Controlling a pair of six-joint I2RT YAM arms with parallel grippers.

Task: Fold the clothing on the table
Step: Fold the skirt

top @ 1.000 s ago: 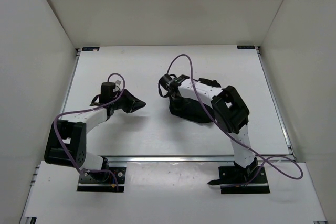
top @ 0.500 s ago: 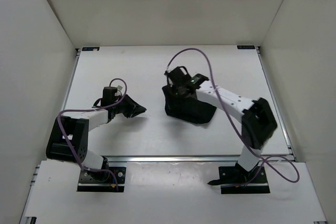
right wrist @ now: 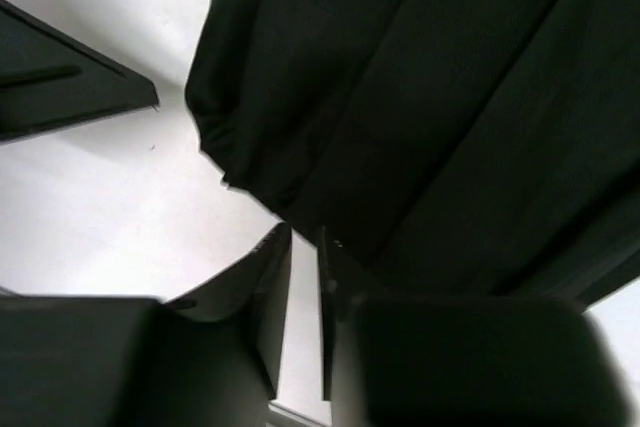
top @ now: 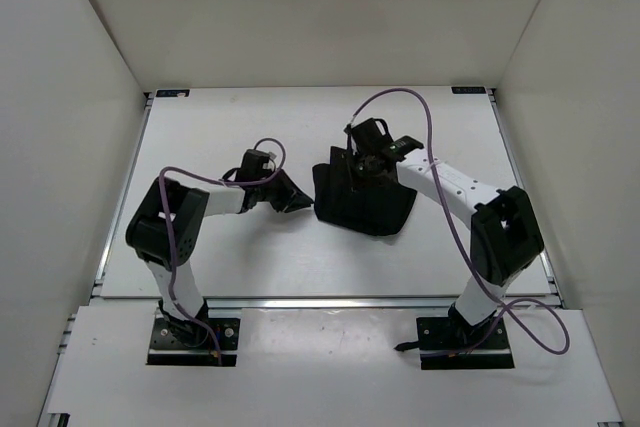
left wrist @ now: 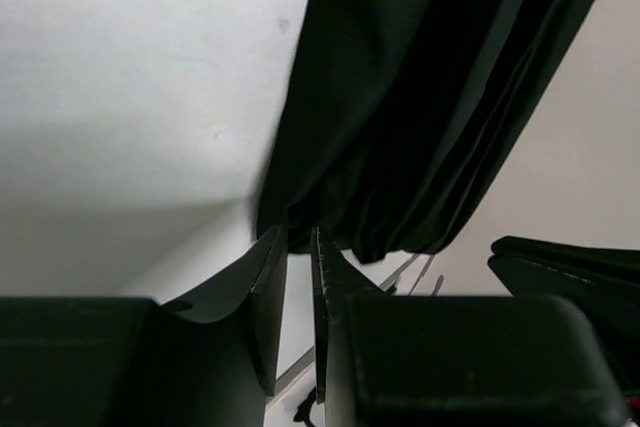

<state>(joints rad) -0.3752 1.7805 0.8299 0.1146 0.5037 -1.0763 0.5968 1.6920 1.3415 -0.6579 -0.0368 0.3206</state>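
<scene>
Top view first: the clothing (top: 362, 202) sits as a black bundle about mid-table, a shade toward 3 o'clock, broad along its 12 o'clock edge and narrowing toward 6, with the white table (top: 220, 137) bare all round it. My left gripper (top: 292, 195) is down low at the bundle's 9 o'clock edge, tips pointing toward 3, just beside the fabric. My right gripper (top: 362, 159) is over the 12 o'clock edge, up above the cloth, with the arm reaching in from 4 o'clock and a purple cable (top: 400, 97) arching above it. On to my left wrist camera: my two fingers (left wrist: 265, 277) stand slightly parted, a slim strip of white showing between them and nothing in that strip, so this hand is a little open and holding nothing that I can see. The cloth hangs in long dark pleats from 1 o'clock down to a bunched edge that comes right up to the tips. Right wrist camera now: same narrow slit between my fingers (right wrist: 270, 287), and the fabric fills the view from 12 round to 3, its lower edge running down onto the fingertips. Whether that hand has a pinch of the cloth or merely hovers over it, I cannot tell
</scene>
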